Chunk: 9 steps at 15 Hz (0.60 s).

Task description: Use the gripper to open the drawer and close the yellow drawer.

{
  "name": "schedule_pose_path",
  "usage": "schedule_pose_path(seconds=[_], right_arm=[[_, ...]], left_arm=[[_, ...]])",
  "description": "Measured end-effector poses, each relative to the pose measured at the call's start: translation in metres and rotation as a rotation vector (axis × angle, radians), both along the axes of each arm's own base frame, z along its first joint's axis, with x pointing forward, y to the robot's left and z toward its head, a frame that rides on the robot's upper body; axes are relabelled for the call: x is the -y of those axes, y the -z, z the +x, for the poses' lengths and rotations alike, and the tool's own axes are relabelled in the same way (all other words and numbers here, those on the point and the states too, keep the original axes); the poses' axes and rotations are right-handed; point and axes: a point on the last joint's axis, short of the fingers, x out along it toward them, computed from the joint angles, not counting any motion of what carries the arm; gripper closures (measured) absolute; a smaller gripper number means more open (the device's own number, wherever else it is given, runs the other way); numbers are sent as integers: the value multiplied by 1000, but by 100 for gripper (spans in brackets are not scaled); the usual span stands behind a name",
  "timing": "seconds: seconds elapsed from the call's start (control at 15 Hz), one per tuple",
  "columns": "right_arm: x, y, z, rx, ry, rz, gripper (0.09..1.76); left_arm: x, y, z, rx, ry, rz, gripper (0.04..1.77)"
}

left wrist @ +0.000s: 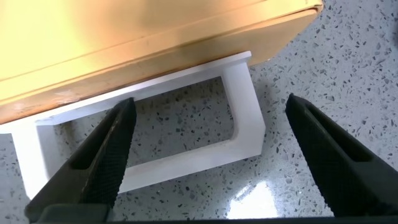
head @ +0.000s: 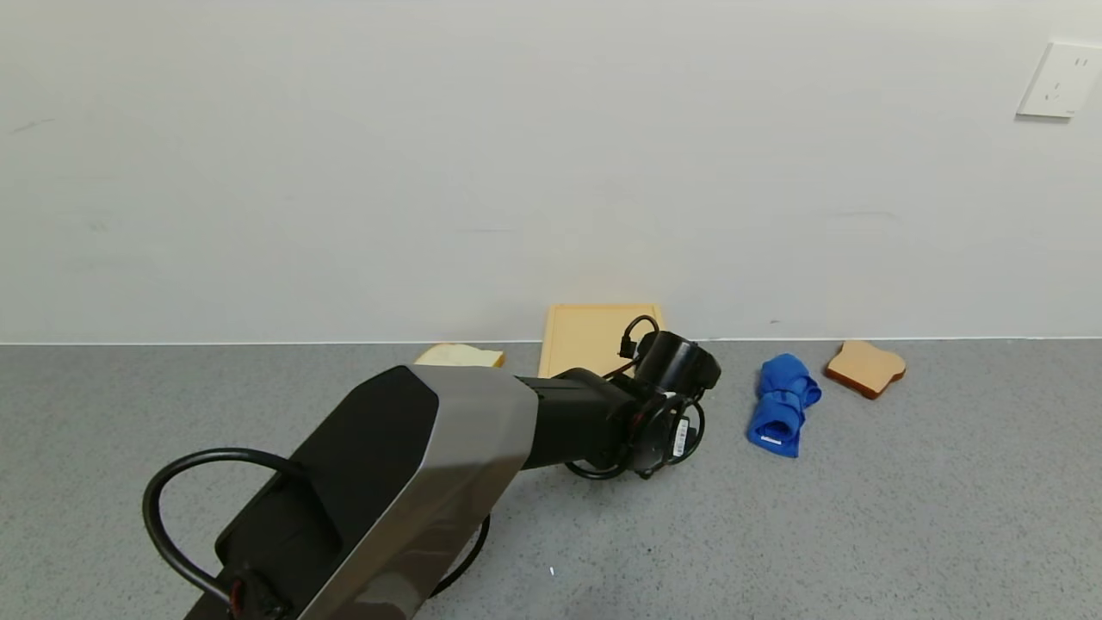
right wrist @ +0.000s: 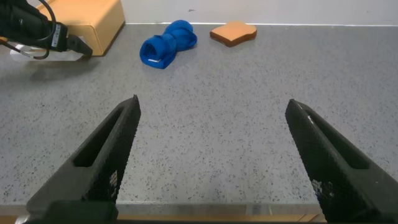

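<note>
1. Head view: left arm [head: 413, 482] reaches forward across the grey speckled counter [head: 904, 517], with the left gripper [head: 667, 405] at the front of the yellow drawer [head: 594, 337]. The drawer unit sits flat against the back wall; its front edge is hidden by the wrist, so fingers can't be read from here. A bread slice [head: 461, 355] lies just left of the drawer. A rolled blue cloth [head: 783, 403] lies right of the gripper, and a second, browner bread slice [head: 865, 368] sits beyond it. White wall socket [head: 1057, 80] upper right.

2. Left wrist view: left gripper [left wrist: 211, 165] is spread wide, dark fingers [left wrist: 102, 162] apart, the left one over the white loop handle [left wrist: 245, 118], the right one off its right end. No pad touches the handle; it lies only partly between them, resting on the counter. Drawer body [left wrist: 143, 43] is right behind the handle, looks pushed in flush with the case.

3. Right wrist view: right gripper [right wrist: 211, 158] also open, hovering over bare counter [right wrist: 217, 99], well apart from the drawer. Far off: drawer corner [right wrist: 93, 22], left wrist cabling [right wrist: 31, 28], blue cloth [right wrist: 168, 45], brown bread slice [right wrist: 233, 33].
</note>
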Motion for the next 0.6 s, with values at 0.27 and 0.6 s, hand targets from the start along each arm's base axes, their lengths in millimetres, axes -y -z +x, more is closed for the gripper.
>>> schedule_pose_path(seconds=[0.27,0.6], right_arm=[[0,0,0,0,0,0,14],[0,0,0,0,0,0,14]], left_arm=[[-1,-14,-6,16,2,23,8],[-14,-67,-22,54,3,14,8]])
